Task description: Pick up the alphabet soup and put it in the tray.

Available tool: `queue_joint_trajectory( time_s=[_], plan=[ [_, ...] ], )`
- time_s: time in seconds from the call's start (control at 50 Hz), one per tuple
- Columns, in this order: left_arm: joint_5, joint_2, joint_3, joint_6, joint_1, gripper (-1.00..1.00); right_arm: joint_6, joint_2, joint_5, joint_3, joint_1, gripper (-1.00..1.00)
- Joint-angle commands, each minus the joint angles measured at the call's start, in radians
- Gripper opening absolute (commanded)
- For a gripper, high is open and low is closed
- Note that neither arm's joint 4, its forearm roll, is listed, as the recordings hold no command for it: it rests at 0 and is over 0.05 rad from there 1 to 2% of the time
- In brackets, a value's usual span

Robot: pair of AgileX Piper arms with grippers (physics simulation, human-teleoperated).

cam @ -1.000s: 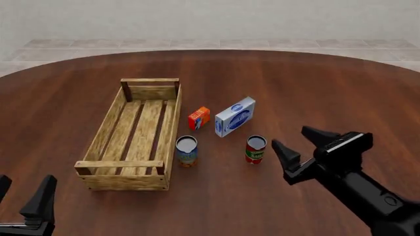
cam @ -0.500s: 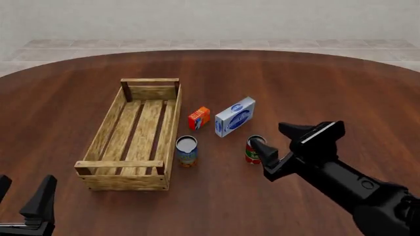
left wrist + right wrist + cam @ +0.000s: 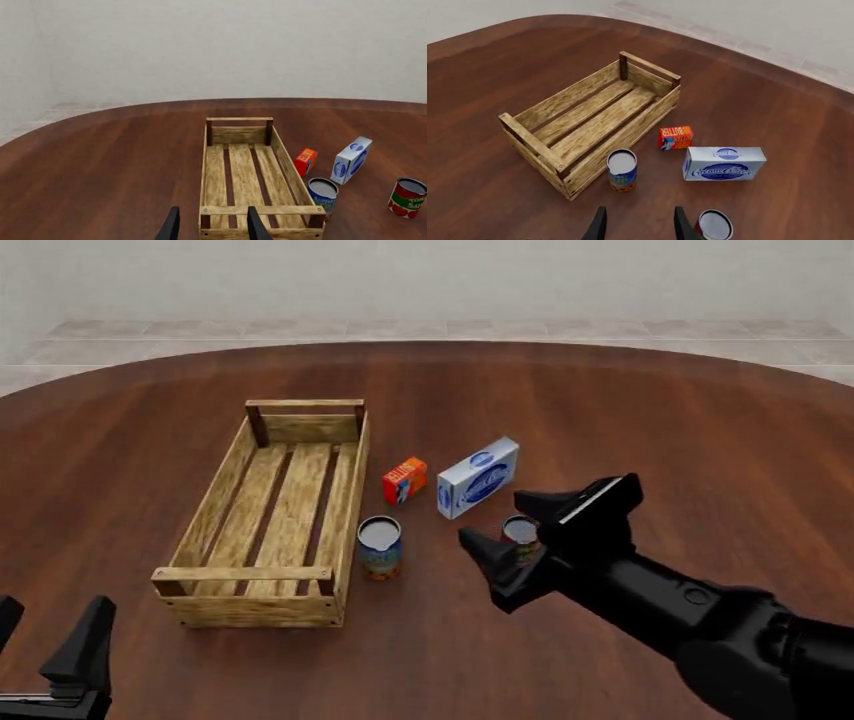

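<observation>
The alphabet soup (image 3: 380,547) is a small blue-labelled can with a silver top, upright on the table beside the tray's right wall near its near corner. It also shows in the wrist views: alphabet soup (image 3: 622,170) and alphabet soup (image 3: 323,196). The tray (image 3: 247,608) is a long light-wood crate with nothing in it, seen too as tray (image 3: 534,142) and tray (image 3: 263,210). My right gripper (image 3: 505,522) is open, above the table to the right of the soup, holding nothing. My left gripper (image 3: 47,635) is open at the near left, short of the tray.
A red-and-green can (image 3: 521,531) stands right of the soup, partly hidden behind my right gripper's fingers. Behind the cans lie a white-and-blue cream cheese box (image 3: 477,477) and a small orange box (image 3: 404,480). The round table's far edge curves behind the tray.
My right arm has swung left and forward, from right of the red-and-green can to in front of it, still open. The left arm and all objects have stayed put.
</observation>
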Motion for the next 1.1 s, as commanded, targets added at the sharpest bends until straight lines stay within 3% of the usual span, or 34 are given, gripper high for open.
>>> queue_joint_trajectory(
  time_s=[0.02, 0.4, 1.1],
  plan=[
    [0.0, 0.0, 0.0, 0.0, 0.0, 1.0, 0.018, 0.007, 0.044, -0.041, 0.069, 1.0],
    [0.0, 0.0, 0.0, 0.0, 0.0, 1.0, -0.005, 0.089, 0.049, -0.116, 0.051, 1.0],
    [0.0, 0.0, 0.0, 0.0, 0.0, 1.0, 0.024, 0.232, 0.031, -0.194, 0.085, 1.0]
  ],
)
